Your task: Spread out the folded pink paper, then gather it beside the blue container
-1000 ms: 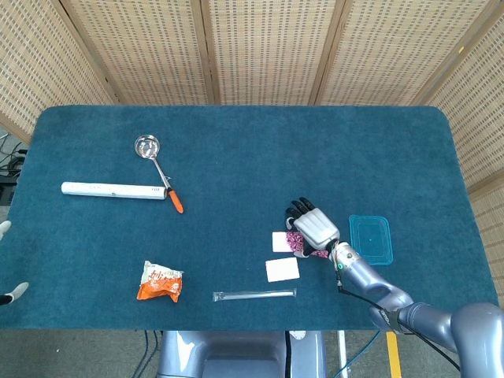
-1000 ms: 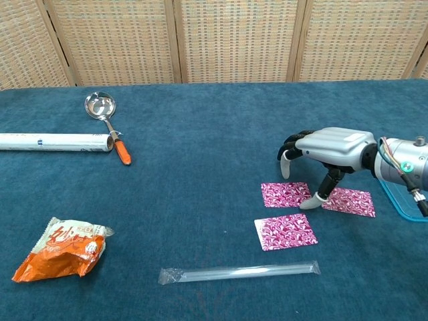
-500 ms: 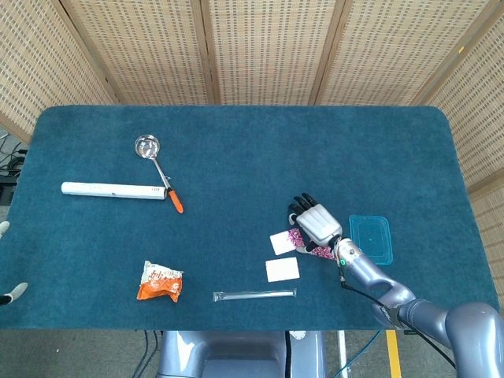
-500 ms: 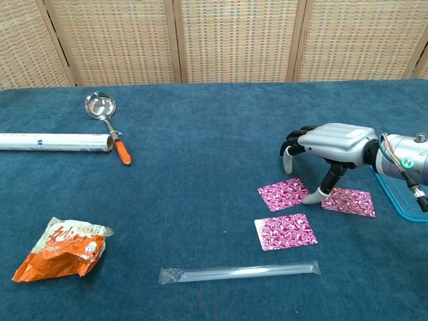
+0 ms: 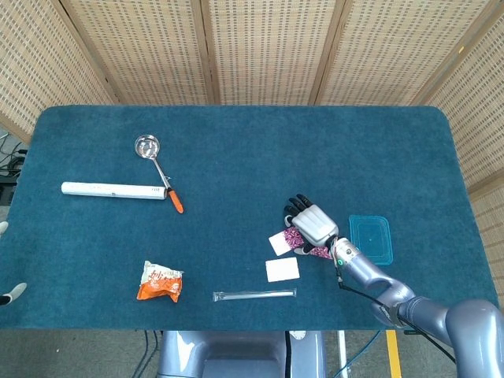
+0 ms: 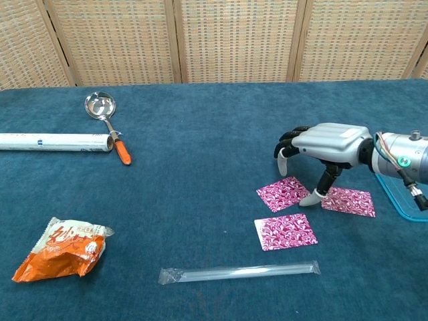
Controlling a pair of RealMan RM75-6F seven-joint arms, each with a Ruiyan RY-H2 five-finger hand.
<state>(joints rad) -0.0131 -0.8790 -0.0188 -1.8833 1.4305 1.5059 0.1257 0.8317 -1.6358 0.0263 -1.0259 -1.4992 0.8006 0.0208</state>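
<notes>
Right robot hand arches over the pink paper, holding nothing, fingers spread, thumb tip touching the sheets. Blue container lies just beyond its wrist.

The counter is covered in deep teal cloth. Three pink paper squares carry a white swirl pattern; from above some of the pattern washes out to plain white. The right hand is silver-grey with black fingers tipped white. The container is translucent blue. The ladle is shiny steel with an orange handle. The snack bag is orange and white.
</notes>
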